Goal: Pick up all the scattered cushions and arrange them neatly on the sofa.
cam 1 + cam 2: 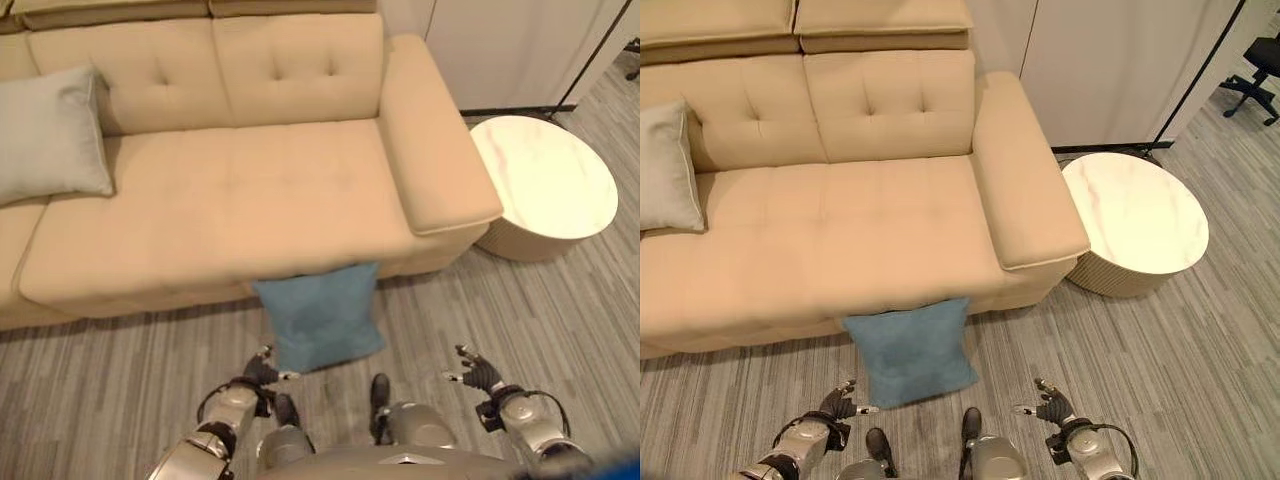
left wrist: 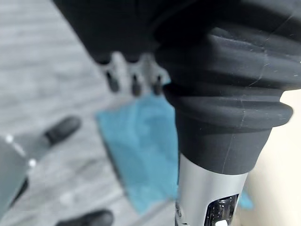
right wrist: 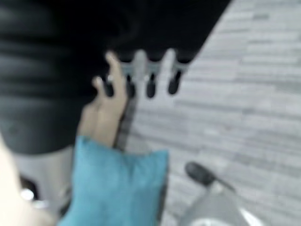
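The blue cushion [image 1: 320, 315] lies on the floor [image 1: 120, 390], leaning against the front of the sofa [image 1: 230, 200] just below the seat edge, under the right-hand seat. It is not yet picked up. A grey cushion [image 1: 50, 135] already sits on the sofa, propped against the backrest at the far left end from the blue one; that part of the job looks done, though other cushions may lie outside what can be seen.

The left hand [image 1: 262, 372] hovers low, close to the blue cushion's near left corner, fingers spread and holding nothing. The right hand [image 1: 476, 372] hangs further from the sofa's front, well apart from the blue cushion, fingers likewise spread and empty. In the right wrist view the fingers are blurred, so their exact spread is hard to judge.

A round white table [image 1: 545, 180] stands just beside the sofa's right armrest.

What remains: grasp the blue cushion, lift it and set it on the sofa.
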